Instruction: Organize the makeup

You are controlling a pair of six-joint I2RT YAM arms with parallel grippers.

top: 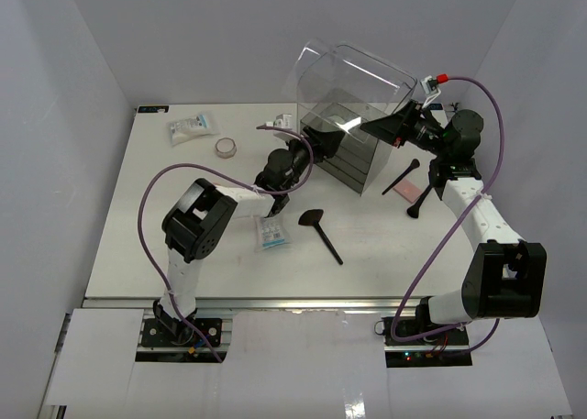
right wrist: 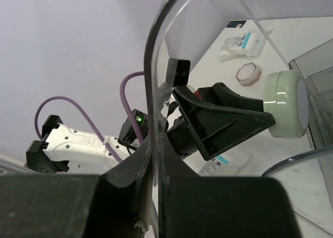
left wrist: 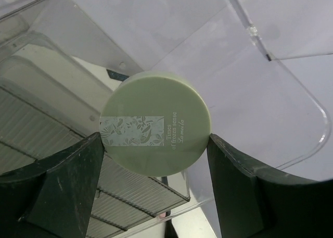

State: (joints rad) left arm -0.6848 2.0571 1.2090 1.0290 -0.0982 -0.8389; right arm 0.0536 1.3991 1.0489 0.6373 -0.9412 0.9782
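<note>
Pinching the clear lid (right wrist: pixel 156 66) up in the tightly closed right hand (right wrist: pixel 156 162) leaves the box (top: pixel 339 116) open for the left hand (left wrist: pixel 155 147), spread wide around the green compact (right wrist: pixel 283 105), held at the opening near the grey drawers (top: pixel 353 160).

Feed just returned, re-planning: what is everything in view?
clear box: one, grey drawers, rear centre
lid: one, clear, raised over box
green compact: one, pale, in left gripper
tape roll: one, pale, rear left
packets: two, white-blue, rear left, the other front centre
flat brush: one, black, centre
slim brushes: two, black, right of box
palette: one, pink, beside slim brushes
left gripper: one, black, shut on green compact
right gripper: one, black, shut on lid
</note>
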